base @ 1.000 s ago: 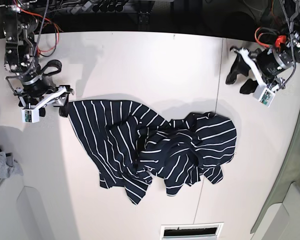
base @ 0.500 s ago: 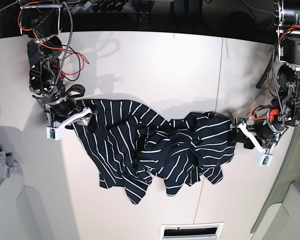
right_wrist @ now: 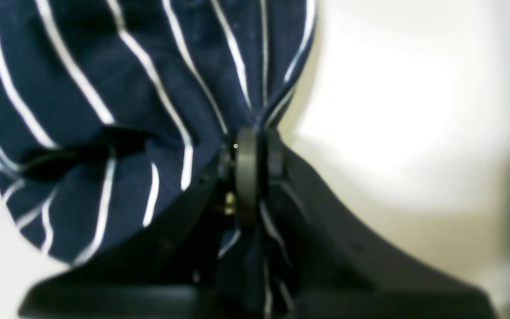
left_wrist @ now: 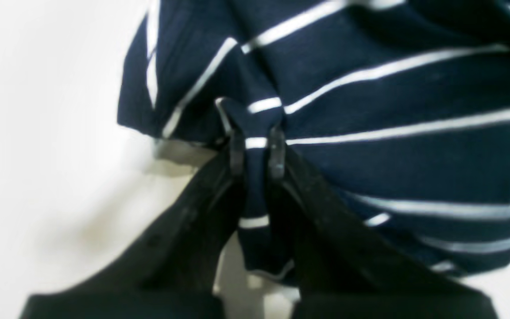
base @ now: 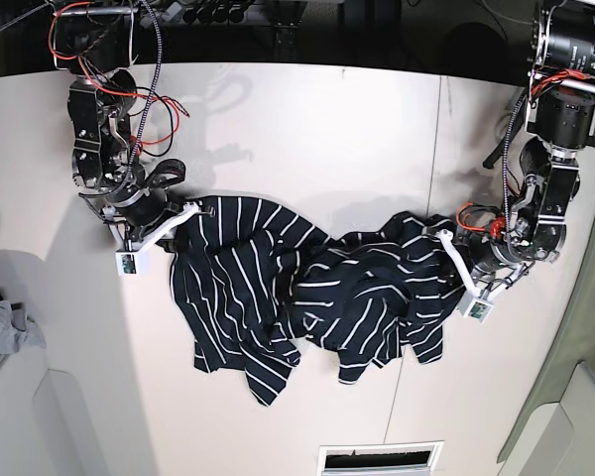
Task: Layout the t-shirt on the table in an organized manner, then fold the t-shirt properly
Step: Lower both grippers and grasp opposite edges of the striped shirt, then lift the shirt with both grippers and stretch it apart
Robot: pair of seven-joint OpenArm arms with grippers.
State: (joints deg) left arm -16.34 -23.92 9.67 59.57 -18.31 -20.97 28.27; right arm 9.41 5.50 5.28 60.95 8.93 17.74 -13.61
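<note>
The dark navy t-shirt (base: 297, 288) with thin white stripes lies crumpled across the middle of the white table (base: 307, 129). In the base view my left gripper (base: 446, 260) is at the shirt's right edge, shut on a pinch of fabric. The left wrist view shows its black fingertips (left_wrist: 237, 153) clamping a fold of the t-shirt (left_wrist: 370, 97). My right gripper (base: 183, 226) is at the shirt's left edge, also shut on cloth. In the right wrist view the t-shirt (right_wrist: 126, 88) bunches where the fingertips (right_wrist: 246, 168) pinch it.
A small grey cloth (base: 5, 327) lies at the table's left edge. A thin dark seam (base: 431, 198) runs down the table on the right. A white vent slot (base: 377, 458) sits at the front edge. Red cables (base: 129, 94) hang by the right arm.
Both arms came in to the shirt's two side edges and both grippers closed on the fabric. The gripped edges are still close to the table top.
</note>
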